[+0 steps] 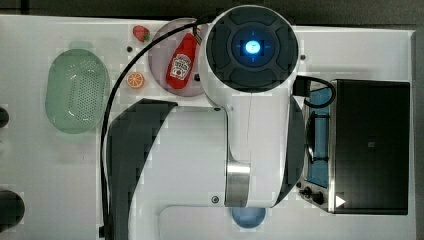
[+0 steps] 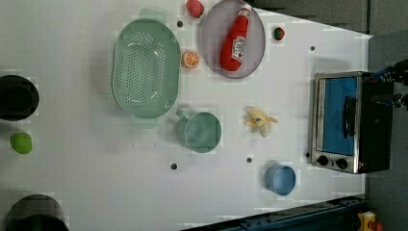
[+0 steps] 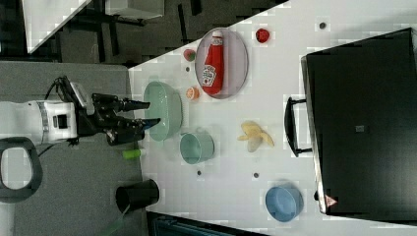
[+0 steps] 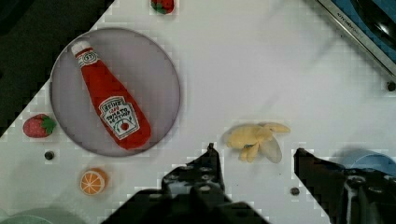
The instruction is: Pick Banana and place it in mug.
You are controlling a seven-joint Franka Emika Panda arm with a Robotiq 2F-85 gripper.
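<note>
Bright, even light on a white desk (image 2: 288,96), with soft, blocky pictures.

The desk reads almost washed out in the left view and top view, and things cast only faint, short shadows. A blue lamp on the arm (image 1: 252,47) glows with a small glare spot. In the wrist view the pincer (image 4: 254,156) is dark and blurred, and edges everywhere break into compression blocks.

4 views look down; table (image 2: 96,183) seemingly shared.
</note>
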